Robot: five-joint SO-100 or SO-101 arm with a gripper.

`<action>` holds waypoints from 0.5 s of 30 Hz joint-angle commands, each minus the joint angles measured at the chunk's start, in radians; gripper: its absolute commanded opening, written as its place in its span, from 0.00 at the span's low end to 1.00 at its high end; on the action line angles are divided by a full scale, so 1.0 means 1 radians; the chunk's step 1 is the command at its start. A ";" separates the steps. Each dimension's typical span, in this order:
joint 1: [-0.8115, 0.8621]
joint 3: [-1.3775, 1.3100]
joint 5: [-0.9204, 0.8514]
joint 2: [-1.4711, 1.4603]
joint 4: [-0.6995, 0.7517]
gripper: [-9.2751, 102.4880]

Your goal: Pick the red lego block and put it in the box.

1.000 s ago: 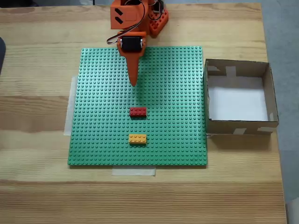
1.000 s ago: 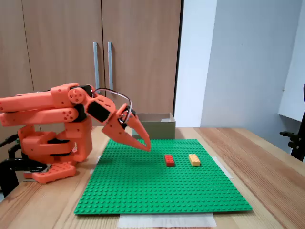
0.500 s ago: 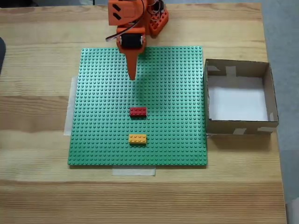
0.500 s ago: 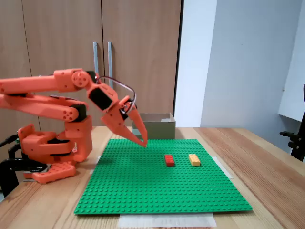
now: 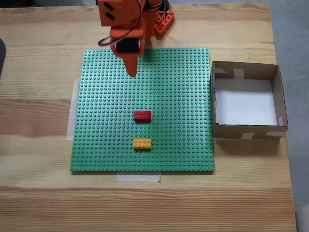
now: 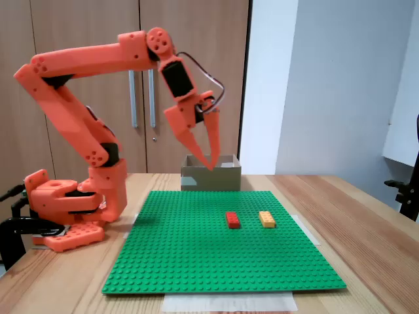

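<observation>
Arm raised over the plate, red brick waiting on the studs.

In a fixed view from above, I see the red lego block (image 5: 142, 115) sitting near the middle of the green baseplate (image 5: 96, 121), with a yellow-orange brick (image 5: 142, 143) just below it and apart. The box (image 5: 246, 129) stands off the plate's right edge, open, showing its white bottom. My gripper (image 5: 132, 73) points down over the plate's upper part, well apart from the red block; from here I cannot tell how its jaws stand. In a fixed view from the side, I see the gripper (image 6: 207, 159) lifted high above the baseplate (image 6: 196, 261), fingers closed and holding nothing. The red lego block (image 6: 232, 219) lies left of the yellow-orange brick (image 6: 266, 218), and the box (image 6: 211, 176) sits behind.
</observation>
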 commanded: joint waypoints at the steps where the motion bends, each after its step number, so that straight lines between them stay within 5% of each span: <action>1: 0.008 -0.107 -0.011 -0.083 0.015 0.07; 15: -0.012 -0.318 -0.041 -0.448 0.061 0.07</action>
